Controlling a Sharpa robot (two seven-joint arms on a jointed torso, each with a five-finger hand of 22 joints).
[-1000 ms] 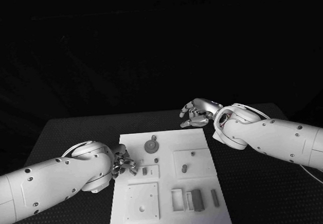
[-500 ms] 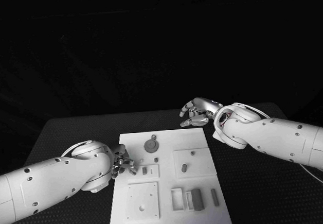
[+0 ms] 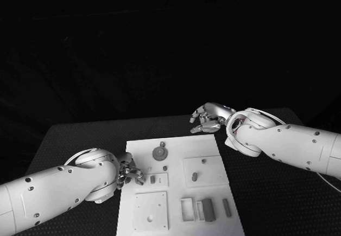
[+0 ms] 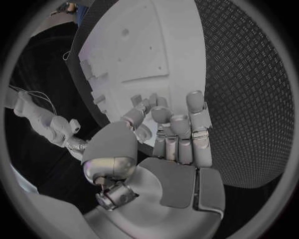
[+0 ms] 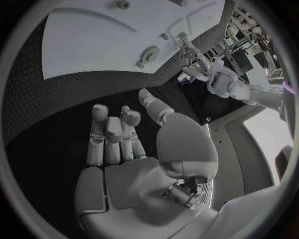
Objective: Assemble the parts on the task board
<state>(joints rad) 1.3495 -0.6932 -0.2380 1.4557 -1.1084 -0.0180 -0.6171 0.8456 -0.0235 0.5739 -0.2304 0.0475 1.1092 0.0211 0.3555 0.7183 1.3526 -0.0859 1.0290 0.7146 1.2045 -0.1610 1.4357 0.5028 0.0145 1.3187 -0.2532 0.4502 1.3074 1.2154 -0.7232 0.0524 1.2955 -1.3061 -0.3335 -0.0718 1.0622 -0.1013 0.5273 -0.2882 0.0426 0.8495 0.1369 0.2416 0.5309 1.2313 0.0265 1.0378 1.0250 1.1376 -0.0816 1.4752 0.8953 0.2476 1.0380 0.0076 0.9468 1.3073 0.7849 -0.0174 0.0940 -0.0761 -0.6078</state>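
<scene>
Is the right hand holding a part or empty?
Empty. The right hand hovers past the board's far edge; in its wrist view the fingers stand apart with nothing between them.

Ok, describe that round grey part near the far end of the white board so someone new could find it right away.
Start at the white task board in the middle of the black table and look to its far end, between the two hands. The round grey part lies there, left of centre. It is the one disc-shaped piece; the other grey parts nearer the robot are small pegs or upright blocks.

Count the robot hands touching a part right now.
0. The left hand hovers at the task board's left edge; the right hand sits beyond its far right corner. The left fingers may hide something.
</scene>
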